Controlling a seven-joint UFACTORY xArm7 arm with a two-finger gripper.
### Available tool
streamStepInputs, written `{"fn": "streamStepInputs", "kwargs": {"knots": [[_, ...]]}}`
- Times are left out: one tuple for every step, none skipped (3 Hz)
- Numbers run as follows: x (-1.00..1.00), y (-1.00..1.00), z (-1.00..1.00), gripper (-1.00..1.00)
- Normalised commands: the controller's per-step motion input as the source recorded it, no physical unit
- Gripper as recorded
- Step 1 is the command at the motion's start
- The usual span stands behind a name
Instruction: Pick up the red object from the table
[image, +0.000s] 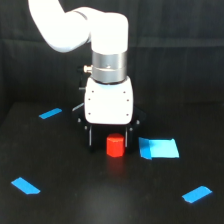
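Grasp step, judged as under way but not closed. The red object (115, 145) stands upright on the table (100, 200), between the two dark fingers (90, 137) of the end effector (111, 140), which hang down either side of it. The fingers are spread wider than the block; a clear gap shows only on the exterior view's left, so nothing is pinched yet. To do this well, I would get the block centred between the fingers so both pads meet it together, come low enough to catch its flat sides below the top edge, and close gently, since a one-sided touch could tip or push so stubby a piece. Fingertip contact with the table cannot be told here. Pose: the white arm comes in from the upper part of the exterior view's left, bends over, and the wrist points straight down, the white body directly above the block. A large blue tape piece (159, 148) lies just beside the block on the exterior view's right; smaller strips (50, 113) lie well apart.
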Motion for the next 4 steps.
{"fn": "streamStepInputs", "kwargs": {"knots": [[0.05,-0.07,-0.10,-1.00],[-0.04,-0.08,-0.02,-0.99],[-0.01,-0.05,0.12,-1.00],[-0.02,-0.04,0.22,-0.91]]}}
